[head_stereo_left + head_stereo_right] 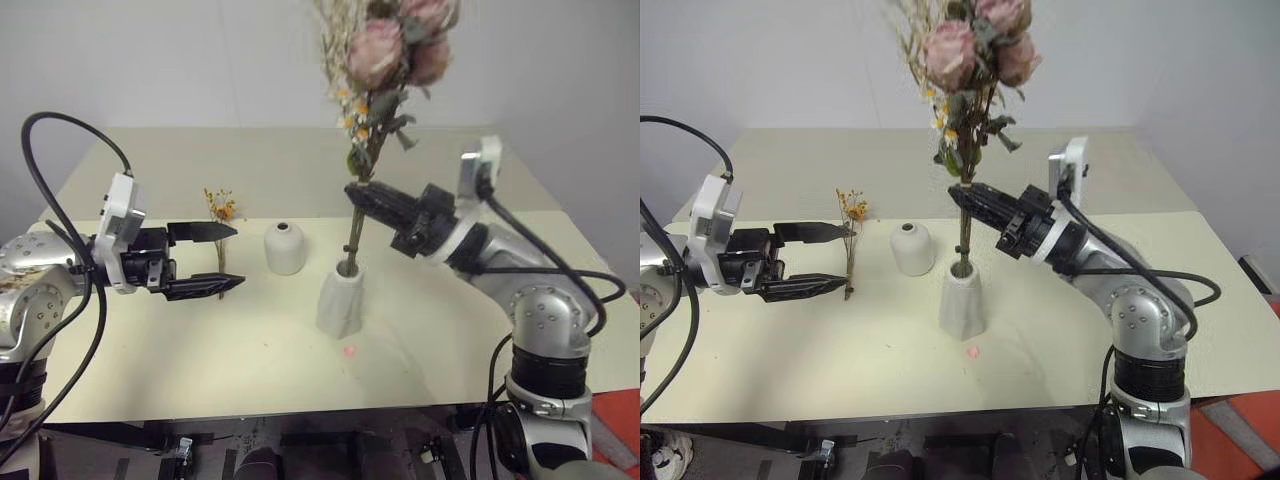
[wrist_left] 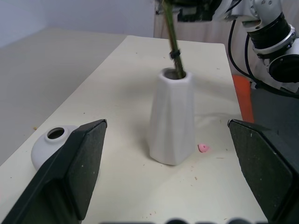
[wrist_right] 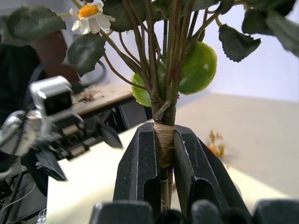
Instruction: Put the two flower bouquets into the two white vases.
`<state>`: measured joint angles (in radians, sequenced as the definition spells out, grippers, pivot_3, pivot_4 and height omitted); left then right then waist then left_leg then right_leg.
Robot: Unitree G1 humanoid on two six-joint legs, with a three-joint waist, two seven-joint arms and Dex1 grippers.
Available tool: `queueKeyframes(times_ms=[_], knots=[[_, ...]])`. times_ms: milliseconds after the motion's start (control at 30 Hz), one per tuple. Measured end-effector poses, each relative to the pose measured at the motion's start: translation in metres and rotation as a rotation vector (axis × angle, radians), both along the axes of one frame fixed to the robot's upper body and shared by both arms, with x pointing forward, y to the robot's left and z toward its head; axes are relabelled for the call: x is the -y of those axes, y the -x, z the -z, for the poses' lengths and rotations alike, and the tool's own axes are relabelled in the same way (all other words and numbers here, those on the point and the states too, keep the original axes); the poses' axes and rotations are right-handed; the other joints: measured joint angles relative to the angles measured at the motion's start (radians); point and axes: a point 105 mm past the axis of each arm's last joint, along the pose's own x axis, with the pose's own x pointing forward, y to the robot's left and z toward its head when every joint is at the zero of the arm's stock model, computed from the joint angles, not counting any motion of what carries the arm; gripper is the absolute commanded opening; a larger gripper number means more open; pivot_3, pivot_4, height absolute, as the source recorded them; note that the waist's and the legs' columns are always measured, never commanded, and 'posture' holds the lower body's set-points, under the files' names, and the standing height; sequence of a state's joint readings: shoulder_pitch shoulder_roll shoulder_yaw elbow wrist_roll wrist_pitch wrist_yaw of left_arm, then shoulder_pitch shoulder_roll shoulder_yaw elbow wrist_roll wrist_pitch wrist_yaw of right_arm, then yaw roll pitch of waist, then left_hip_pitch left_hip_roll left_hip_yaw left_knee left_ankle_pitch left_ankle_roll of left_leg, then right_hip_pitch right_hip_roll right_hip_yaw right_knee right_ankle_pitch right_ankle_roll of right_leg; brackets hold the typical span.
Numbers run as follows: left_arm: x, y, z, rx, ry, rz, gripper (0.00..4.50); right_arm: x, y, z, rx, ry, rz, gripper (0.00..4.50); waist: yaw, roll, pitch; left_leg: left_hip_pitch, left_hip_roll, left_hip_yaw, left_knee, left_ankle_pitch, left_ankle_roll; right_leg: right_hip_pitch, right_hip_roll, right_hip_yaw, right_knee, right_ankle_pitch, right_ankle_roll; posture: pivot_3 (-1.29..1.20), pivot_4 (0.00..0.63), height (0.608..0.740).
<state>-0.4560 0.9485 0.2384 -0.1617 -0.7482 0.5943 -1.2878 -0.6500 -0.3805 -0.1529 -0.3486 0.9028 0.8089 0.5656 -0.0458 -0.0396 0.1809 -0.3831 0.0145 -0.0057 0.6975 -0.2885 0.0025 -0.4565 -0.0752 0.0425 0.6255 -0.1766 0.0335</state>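
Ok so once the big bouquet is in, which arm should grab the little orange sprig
Left. The left gripper is open and hangs well above the table, on the same side as the small sprig, while the right gripper is shut on the large bouquet, whose stems are in the tall vase.

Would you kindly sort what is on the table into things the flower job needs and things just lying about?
Needed:
- large bouquet, stems in the tall vase, held by the right gripper
- small sprig, lying on the table
- round vase
- left gripper, open

Lying about:
- small pink scrap
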Motion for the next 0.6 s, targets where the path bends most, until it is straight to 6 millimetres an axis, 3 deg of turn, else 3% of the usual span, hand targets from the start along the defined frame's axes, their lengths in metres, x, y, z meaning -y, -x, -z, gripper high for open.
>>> queueKeyframes(times_ms=[600], knots=[[-0.0004, -0.0002, 0.0003, -0.002, 0.0, 0.0, 4.5, -0.0025, 0.008, -0.0033, 0.039, -0.009, -0.02, 0.23, 0.001, 0.0, 0.0, 0.0, 0.0, 0.0, 0.0, 0.0, 0.0, 0.0, 0.0, 0.0, 0.0, 0.0, 0.0, 0.0, 0.15, 0.74]])
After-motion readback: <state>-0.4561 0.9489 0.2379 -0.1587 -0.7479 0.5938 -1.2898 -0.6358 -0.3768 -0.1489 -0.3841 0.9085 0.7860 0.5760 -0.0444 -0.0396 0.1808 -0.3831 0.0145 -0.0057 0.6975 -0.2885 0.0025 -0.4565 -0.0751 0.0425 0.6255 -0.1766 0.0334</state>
